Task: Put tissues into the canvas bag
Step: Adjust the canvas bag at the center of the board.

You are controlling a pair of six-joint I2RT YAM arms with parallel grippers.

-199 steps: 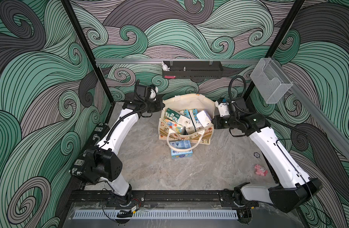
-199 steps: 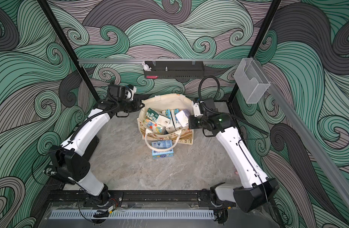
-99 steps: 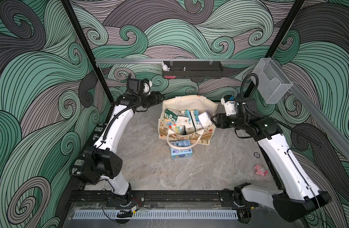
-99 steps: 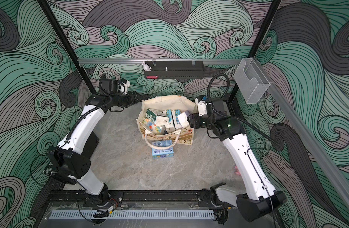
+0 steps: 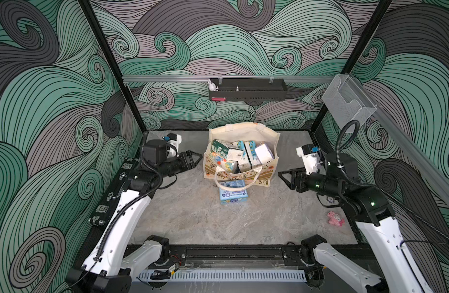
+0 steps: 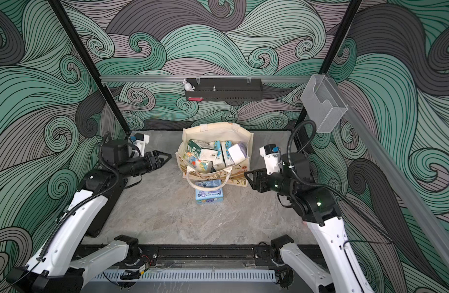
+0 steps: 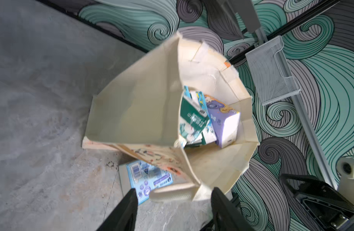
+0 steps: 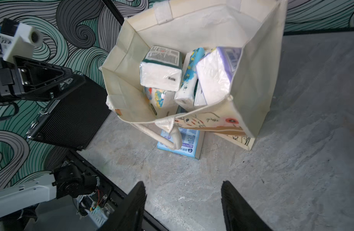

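We found the canvas bag (image 5: 243, 132) (image 6: 215, 130) standing at the far middle of the table (image 5: 193, 223), where it had been a second before. Its mouth gaped upward and the tissues (image 5: 240, 154) were piled inside, green, blue and purple packs leaning on each other. One light blue pack (image 5: 233, 195) (image 6: 209, 196) lay outside on the table, touching the near side of the bag under its drooping handle, unmoved.

What had changed was the arms. A second earlier both grippers had been pressed up at the bag's left and right sides. By now the left gripper (image 5: 198, 157) (image 7: 173, 198) had drawn back to the left and hung apart from the bag, its jaws spread wide and holding nothing. The right gripper (image 5: 281, 174) (image 8: 183, 192) had likewise backed off to the right, jaws wide and empty, well clear of the cloth.

A small pink toy (image 5: 335, 218) sat at the near right, as before.
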